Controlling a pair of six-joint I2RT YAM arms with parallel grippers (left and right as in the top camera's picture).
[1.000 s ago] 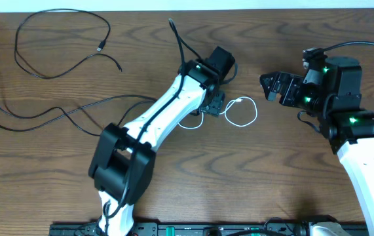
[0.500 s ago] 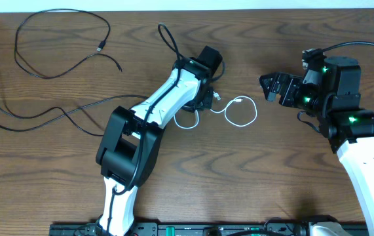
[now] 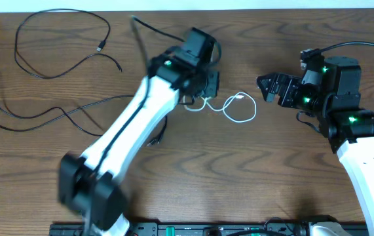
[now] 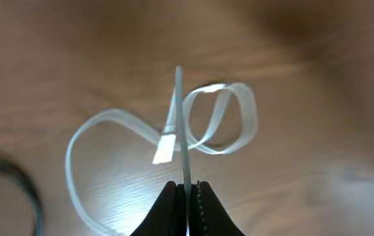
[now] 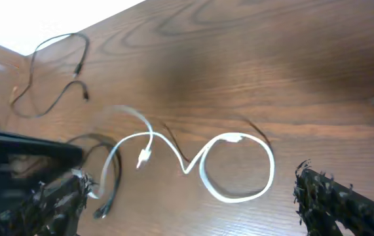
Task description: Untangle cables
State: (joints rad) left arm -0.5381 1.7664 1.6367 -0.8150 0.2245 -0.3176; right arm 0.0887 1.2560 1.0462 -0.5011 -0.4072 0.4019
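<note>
Thin white looped cable [image 3: 240, 110], centre frame, pinched in the closed jaws of the left gripper [image 4: 187, 195]; right gripper [image 3: 270, 87] hovers wide open. Long black cables [image 3: 100, 47], upper left, appear largely separated; white loops not yet straightened.

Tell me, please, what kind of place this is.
Probably a robotics lab bench rather than a home: two robot arms stand at a plain wooden table, and only a white cable and black cables lie on it.

We find the left gripper [image 4: 185, 187] with jaws pressed together on the white cable [image 4: 180, 111]. The right gripper [image 5: 187, 203] shows jaws spread wide.
</note>
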